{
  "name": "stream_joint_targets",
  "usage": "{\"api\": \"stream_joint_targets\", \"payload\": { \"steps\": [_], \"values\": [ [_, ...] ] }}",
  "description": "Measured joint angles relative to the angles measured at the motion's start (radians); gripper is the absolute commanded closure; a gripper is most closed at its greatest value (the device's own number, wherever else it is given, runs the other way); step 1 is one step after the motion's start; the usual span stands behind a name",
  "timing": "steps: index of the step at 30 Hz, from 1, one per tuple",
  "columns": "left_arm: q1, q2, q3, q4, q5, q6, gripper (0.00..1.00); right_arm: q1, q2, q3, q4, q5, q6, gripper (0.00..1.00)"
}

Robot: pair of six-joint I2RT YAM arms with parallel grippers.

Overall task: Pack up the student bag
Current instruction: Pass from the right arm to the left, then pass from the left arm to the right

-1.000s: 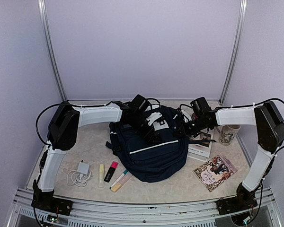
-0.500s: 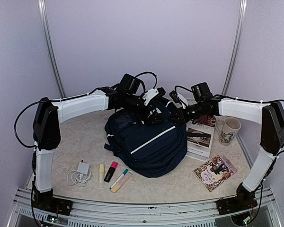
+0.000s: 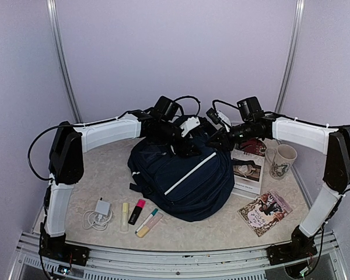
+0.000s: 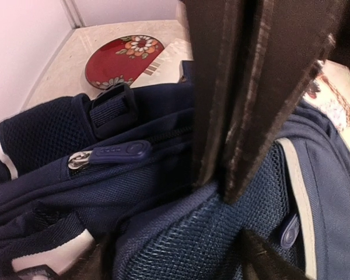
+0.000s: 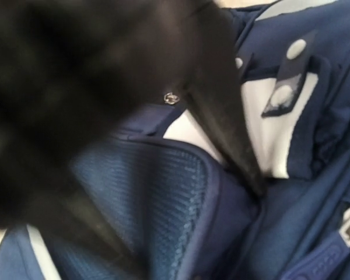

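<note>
Enclosure: plain pale lilac back wall (image 3: 175, 58) and side walls (image 3: 17, 87), evenly lit. Metal posts (image 3: 62, 64) run up both rear corners. Desk (image 3: 105, 169) top is beige and mottled, with a ribbed aluminium rail (image 3: 175, 256) along the near edge.

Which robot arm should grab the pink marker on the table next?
Probably the left. The pink marker lies on the left arm's side of the student bag. The right gripper would have to reach across the bag.
</note>
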Motion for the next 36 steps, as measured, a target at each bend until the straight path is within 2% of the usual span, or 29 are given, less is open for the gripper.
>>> {"api": "stream_joint_targets", "payload": {
  "steps": [1,2,3,8,12,15,19,22,31,36],
  "values": [
    [0.0,0.0,0.0,0.002,0.002,0.009,0.85,0.0,0.0,0.0,0.001,-0.004,-0.006,1.0],
    [0.001,0.0,0.001,0.006,0.003,0.014,0.98,0.0,0.0,0.0,-0.004,-0.011,-0.011,1.0],
    [0.003,-0.001,0.001,0.007,0.005,0.02,1.0,0.0,0.0,0.0,-0.007,-0.015,-0.016,1.0],
    [0.018,-0.019,-0.026,0.035,0.028,0.029,1.0,-0.003,0.0,0.0,-0.011,-0.013,-0.021,1.0],
    [0.013,-0.088,-0.154,0.148,-0.002,0.036,1.0,0.003,-0.006,0.006,-0.014,-0.006,0.02,0.8],
    [0.002,-0.163,-0.291,0.234,-0.032,0.059,1.0,0.003,-0.056,0.008,0.003,-0.008,0.072,0.73],
    [-0.022,-0.269,-0.479,0.351,-0.072,0.105,1.0,0.003,-0.193,0.008,0.048,-0.018,0.158,0.78],
    [-0.039,-0.314,-0.555,0.412,-0.103,0.134,1.0,0.003,-0.25,0.007,0.064,-0.002,0.227,0.83],
    [-0.06,-0.331,-0.607,0.526,-0.201,0.149,1.0,0.049,-0.271,-0.128,0.096,0.149,0.393,0.84],
    [-0.055,-0.338,-0.626,0.588,-0.203,0.127,1.0,0.071,-0.267,-0.139,0.098,0.151,0.418,0.84]
  ]
}}
